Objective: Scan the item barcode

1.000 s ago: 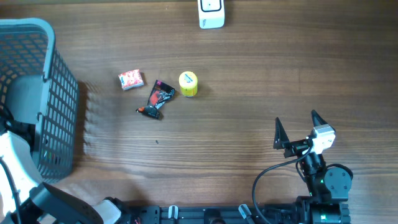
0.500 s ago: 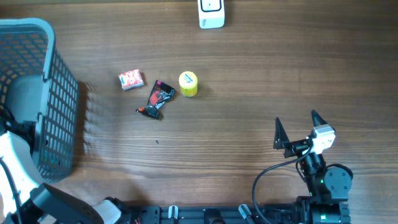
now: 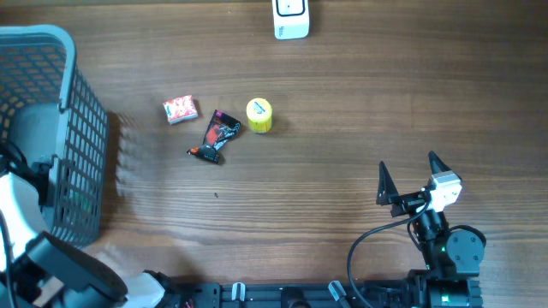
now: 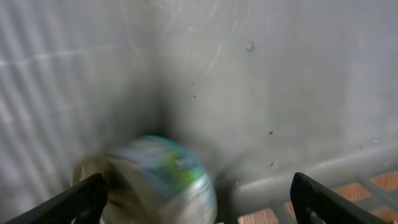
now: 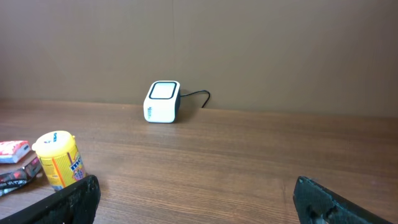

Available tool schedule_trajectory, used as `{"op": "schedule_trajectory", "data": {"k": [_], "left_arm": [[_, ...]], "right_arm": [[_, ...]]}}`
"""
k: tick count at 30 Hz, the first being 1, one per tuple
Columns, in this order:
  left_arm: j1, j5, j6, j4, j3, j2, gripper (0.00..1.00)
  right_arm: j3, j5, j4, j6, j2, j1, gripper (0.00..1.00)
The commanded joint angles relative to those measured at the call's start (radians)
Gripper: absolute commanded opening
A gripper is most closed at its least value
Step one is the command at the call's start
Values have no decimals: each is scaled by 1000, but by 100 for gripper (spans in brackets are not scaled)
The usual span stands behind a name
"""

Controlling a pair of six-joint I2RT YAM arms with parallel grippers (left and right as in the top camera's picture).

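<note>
Spreading across the overhead view, a brown wood-grain tabletop (image 3: 342,128) carries a tall grey plastic lattice basket (image 3: 81,145) at its left edge. The left gripper (image 4: 199,186) reaches down inside this basket with its jaws wide apart and clamped on nothing. Between and just below them, a blurred white, green and blue rounded item (image 4: 161,174) lies on the basket's grey floor, close to the left-hand finger. The right gripper (image 3: 408,162) hovers over the tabletop's lower right, jaws spread fully, holding and touching nothing.

Compared with a second earlier, the left arm's white body (image 3: 17,205) has shifted slightly beside the basket, while everything on the tabletop has stayed put.

A white box-shaped scanner (image 3: 291,17) stands at the far edge. Near the middle-left lie a yellow cylindrical canister (image 3: 259,115), a black crinkled packet (image 3: 218,135) and a small red-and-white packet (image 3: 181,109), close together.
</note>
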Motion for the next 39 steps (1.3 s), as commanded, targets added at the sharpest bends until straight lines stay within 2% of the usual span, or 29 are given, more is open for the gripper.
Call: {"op": "schedule_trajectory", "data": {"k": [1,3,5,15,26,32,39], "left_arm": [[-16,77,-14,35,15,40,92],[-17,119,-14,60,15,39,93],[-22,140,-14,70,16,37,100],[-22,61,14,23,18,19,100],[-22,58,23,7,72,-168,100],[-22,-92,13,-108,71,-187,100],[-22,-135,-44,-150,70,-171,100]], "right_arm": [[-1,-12,6,-4,-3,4,100],[-1,-13,6,-5,-3,4,100],[-1,-12,6,-5,-2,4,100],[-1,-12,6,-5,-2,4,100],[-1,-12,6,-5,-2,4,100],[-1,-12,6,-4,-3,4,100],[-1,-13,6,-5,-2,4,100]]}}
